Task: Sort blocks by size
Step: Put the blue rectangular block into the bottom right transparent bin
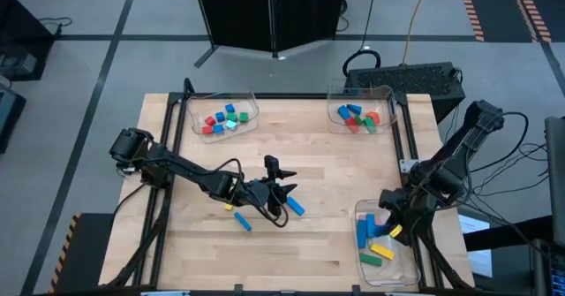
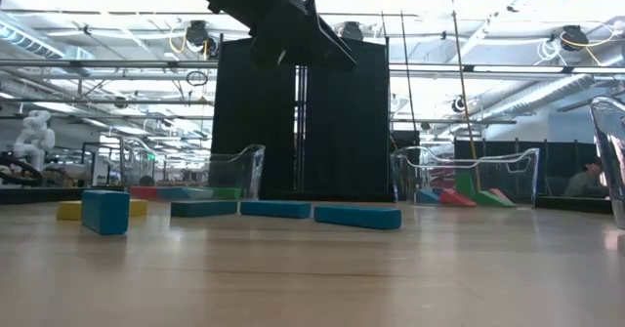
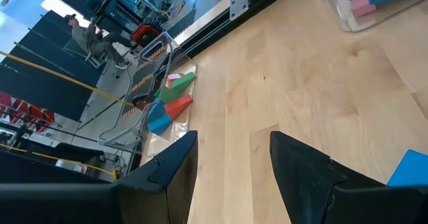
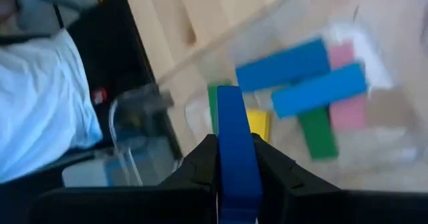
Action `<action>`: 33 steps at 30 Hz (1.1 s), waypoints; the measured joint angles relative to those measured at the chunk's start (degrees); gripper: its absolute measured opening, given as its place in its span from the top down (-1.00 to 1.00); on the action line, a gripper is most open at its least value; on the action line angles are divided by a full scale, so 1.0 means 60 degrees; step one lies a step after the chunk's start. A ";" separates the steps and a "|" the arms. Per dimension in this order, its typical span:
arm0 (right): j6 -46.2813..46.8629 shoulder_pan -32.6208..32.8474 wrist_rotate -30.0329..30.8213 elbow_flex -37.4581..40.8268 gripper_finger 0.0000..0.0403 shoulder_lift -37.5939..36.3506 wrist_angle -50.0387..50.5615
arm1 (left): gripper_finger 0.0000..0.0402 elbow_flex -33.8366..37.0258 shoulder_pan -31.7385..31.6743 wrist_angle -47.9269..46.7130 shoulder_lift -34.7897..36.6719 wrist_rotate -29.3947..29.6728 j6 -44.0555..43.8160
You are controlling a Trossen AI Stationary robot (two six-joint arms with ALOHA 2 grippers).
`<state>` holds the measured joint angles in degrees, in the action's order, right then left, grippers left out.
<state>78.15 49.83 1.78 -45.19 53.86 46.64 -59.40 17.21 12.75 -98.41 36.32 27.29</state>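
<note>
Blocks mostly sorted, a few stragglers left on the table

Going left to right, we've got three clear trays already filling up. The far-left tray [image 1: 250,110] holds the tiny cubes [image 1: 221,121] in red, blue and green. The far-right tray [image 1: 388,97] has a small heap of mid-sized blocks [image 1: 357,117], and the near-right tray [image 1: 364,209] carries the long bars [image 1: 378,241] in blue, green, yellow and pink. So we'd say most of the job is done.

What's left, as far as we can see: five pieces out on the bare wood near the middle. There's a small yellow block [image 1: 229,208], a short blue bar [image 1: 242,223] and three more blue bars [image 1: 295,207].

The left gripper [image 1: 281,188] hangs above that cluster with its fingers spread and nothing between them. In its wrist view a blue block [image 3: 409,170] sits just beside one finger, not in the gap, and the gripper is just holding still.

Over on the right, the right gripper [image 4: 235,162] is pinched on a long blue bar [image 4: 234,137], hovering above the near-right tray, with the other long bars lying just below it. Looks to us like a drop is next.
</note>
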 joint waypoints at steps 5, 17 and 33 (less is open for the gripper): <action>0.1107 0.0205 -0.0610 0.0000 0.75 0.0471 0.0073 | 0.07 0.0000 0.0000 0.0000 0.0000 0.0000 -0.0004; 0.1869 0.0201 -0.2268 0.0000 0.57 0.2156 0.0291 | 0.07 0.0000 -0.0004 -0.0116 0.0000 0.0000 -0.0007; 0.0739 -0.0701 -0.2384 -0.0004 0.56 0.1966 0.1179 | 0.07 0.0000 -0.0037 -0.2175 -0.0011 -0.0004 -0.0697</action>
<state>82.58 45.63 -12.52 -45.21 65.65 53.71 -59.40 16.99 -0.30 -98.48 36.29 23.10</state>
